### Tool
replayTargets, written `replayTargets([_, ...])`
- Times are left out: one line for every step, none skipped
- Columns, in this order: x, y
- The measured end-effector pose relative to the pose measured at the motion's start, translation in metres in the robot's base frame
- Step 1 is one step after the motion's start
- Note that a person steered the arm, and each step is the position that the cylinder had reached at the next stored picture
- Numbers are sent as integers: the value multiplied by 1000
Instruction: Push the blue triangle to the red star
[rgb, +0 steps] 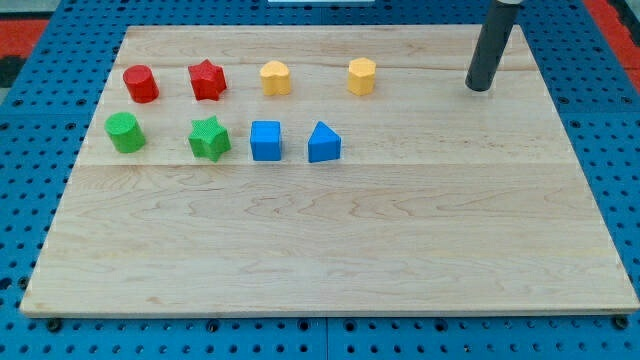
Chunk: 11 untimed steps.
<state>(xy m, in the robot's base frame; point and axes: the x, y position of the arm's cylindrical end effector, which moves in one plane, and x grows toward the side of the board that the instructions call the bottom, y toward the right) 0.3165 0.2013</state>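
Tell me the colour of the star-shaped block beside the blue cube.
Green star block, clearest in the camera view.

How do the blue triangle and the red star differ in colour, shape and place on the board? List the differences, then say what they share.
1. Colour: the triangle is blue; the star is red.
2. Shape: the triangle is a wedge with a pointed top; the star has several points.
3. Place: the star sits in the upper row, towards the view's left; the triangle sits in the lower row, further right, nearer my tip.

Shared: both are small blocks resting on the wooden board, untouched by my tip.
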Motion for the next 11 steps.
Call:
replayTargets([2, 0])
replayTargets([19, 0])
replayTargets([19, -1])
replayTargets([30, -29])
replayTargets([42, -99])
replayTargets([52, -111])
replayTargets([94, -89])
replayTargets([127, -94])
replayTargets([127, -105])
replayTargets([127, -145])
replayTargets([125, -192])
